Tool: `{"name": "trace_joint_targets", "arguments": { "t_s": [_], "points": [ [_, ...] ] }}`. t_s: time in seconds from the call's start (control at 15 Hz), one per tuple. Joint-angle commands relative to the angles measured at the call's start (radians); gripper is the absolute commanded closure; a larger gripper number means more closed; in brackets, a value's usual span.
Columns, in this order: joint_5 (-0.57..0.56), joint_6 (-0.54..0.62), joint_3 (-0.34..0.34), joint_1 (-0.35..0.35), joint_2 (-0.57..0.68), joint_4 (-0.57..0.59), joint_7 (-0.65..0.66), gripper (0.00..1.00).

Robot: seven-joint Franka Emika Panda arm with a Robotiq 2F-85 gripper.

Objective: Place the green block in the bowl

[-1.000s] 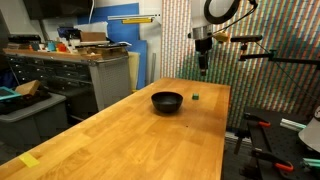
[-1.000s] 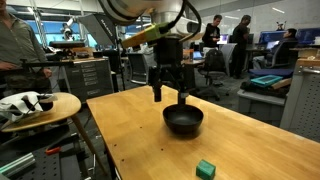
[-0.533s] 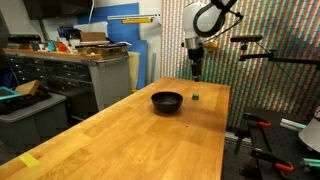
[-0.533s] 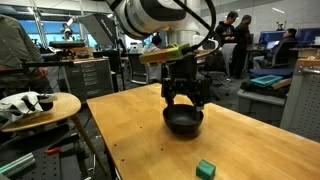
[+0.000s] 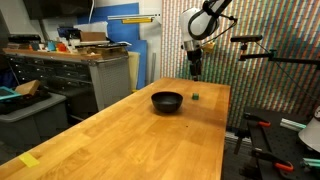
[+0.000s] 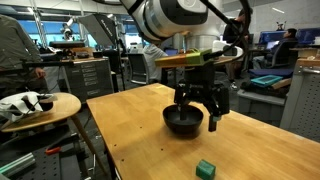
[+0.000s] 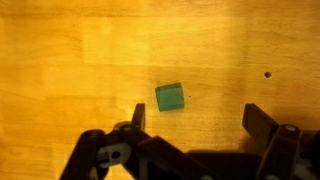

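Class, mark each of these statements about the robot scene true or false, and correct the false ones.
1. The green block lies on the table, outside the bowl. True.
2. The gripper is shut on the green block. False: in the wrist view its fingers stand apart and empty, with the block on the wood below.
3. The bowl is white. False: it is black.
4. The table has a wooden top. True.

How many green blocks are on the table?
1. The small dark-green cube sits on the wooden table, apart from the round black bowl. No others show, though the bowl's inside is partly hidden.
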Motion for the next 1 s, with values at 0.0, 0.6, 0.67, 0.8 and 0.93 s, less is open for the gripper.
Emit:
{"name": "trace_joint_targets", "arguments": {
  "t_s": [0.0,0.6,0.67,0.8,0.93],
  "points": [
    [0.001,-0.005,-0.002,0.002,0.001,0.003,-0.001,0.0],
    [-0.078,0.083,-0.006,0.027,0.047,-0.021,0.03,0.0],
    [-0.083,0.093,-0.003,0.028,0.062,-0.019,0.02,0.0],
    [-0.097,0.12,-0.005,0.031,0.097,-0.011,0.018,0.0],
    [-0.096,0.126,-0.004,0.028,0.131,0.005,0.0,0.0]
  ]
}}
